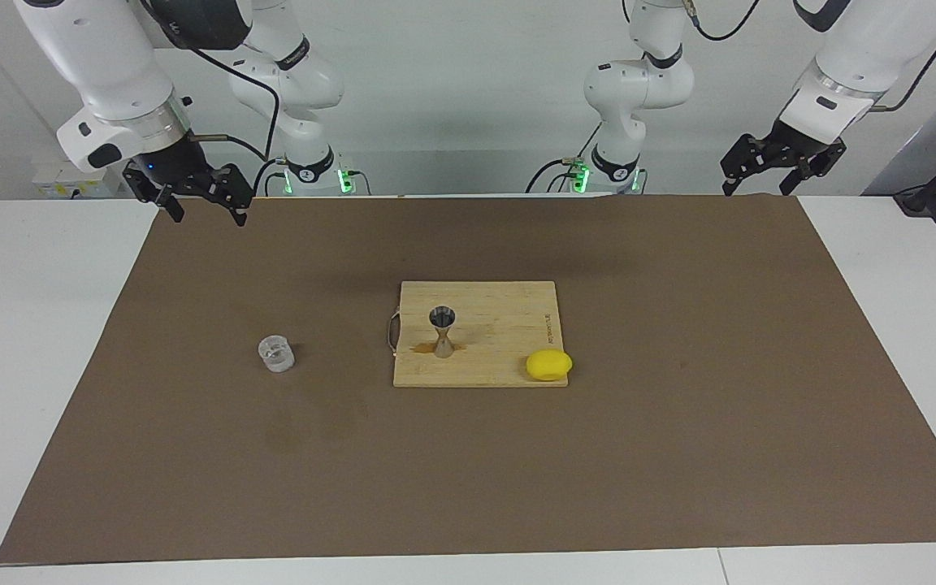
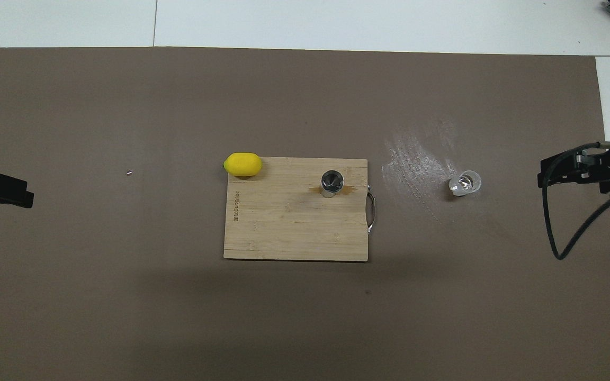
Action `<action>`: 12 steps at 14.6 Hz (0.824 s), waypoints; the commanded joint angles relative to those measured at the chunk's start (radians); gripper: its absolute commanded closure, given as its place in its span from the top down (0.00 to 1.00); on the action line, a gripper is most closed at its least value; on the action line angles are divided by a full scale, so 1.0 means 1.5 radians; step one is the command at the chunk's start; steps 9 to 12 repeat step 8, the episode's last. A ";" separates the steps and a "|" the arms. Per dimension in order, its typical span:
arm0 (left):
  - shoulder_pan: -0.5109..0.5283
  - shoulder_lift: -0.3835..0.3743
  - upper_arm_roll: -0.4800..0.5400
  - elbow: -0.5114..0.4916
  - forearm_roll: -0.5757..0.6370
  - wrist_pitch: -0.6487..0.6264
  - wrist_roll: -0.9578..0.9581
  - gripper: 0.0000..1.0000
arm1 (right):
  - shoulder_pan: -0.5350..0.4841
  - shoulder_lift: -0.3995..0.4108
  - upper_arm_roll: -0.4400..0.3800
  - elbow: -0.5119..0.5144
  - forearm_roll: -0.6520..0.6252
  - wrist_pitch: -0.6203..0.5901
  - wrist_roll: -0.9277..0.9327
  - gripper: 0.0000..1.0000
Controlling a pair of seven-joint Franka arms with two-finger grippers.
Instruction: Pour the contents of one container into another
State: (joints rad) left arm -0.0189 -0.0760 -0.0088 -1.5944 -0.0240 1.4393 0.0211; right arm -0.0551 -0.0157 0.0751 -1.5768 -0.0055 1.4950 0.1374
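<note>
The clear glass cup (image 1: pixel 276 355) (image 2: pixel 464 183) stands upright on the brown mat (image 1: pixel 679 455), toward the right arm's end of the table. The metal jigger (image 1: pixel 443 331) (image 2: pixel 331 182) stands upright on the wooden cutting board (image 1: pixel 500 313) at the middle, with a brownish stain at its foot. My right gripper (image 1: pixel 208 213) hangs open and holds nothing, over the mat's side at the right arm's end and well apart from the cup. Above the middle of the mat's side at the left arm's end, my left gripper (image 1: pixel 759 185) waits open and holds nothing.
A yellow lemon (image 1: pixel 549 365) (image 2: pixel 242 164) lies at the board's corner, farther from the robots than the jigger. A shiny smear (image 2: pixel 416 161) marks the mat between the cup and the board. White tabletop (image 1: pixel 29 325) borders the mat.
</note>
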 commanded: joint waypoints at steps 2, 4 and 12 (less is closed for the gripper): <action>-0.002 -0.012 0.003 -0.013 -0.001 -0.004 0.002 1.00 | 0.002 -0.027 0.002 -0.038 -0.009 0.021 0.035 1.00; -0.002 -0.012 0.003 -0.013 -0.001 -0.004 0.002 1.00 | 0.001 -0.027 0.002 -0.040 -0.009 0.034 0.037 1.00; -0.002 -0.012 0.003 -0.013 -0.001 -0.004 0.002 1.00 | 0.002 -0.026 0.002 -0.041 -0.022 0.047 0.037 1.00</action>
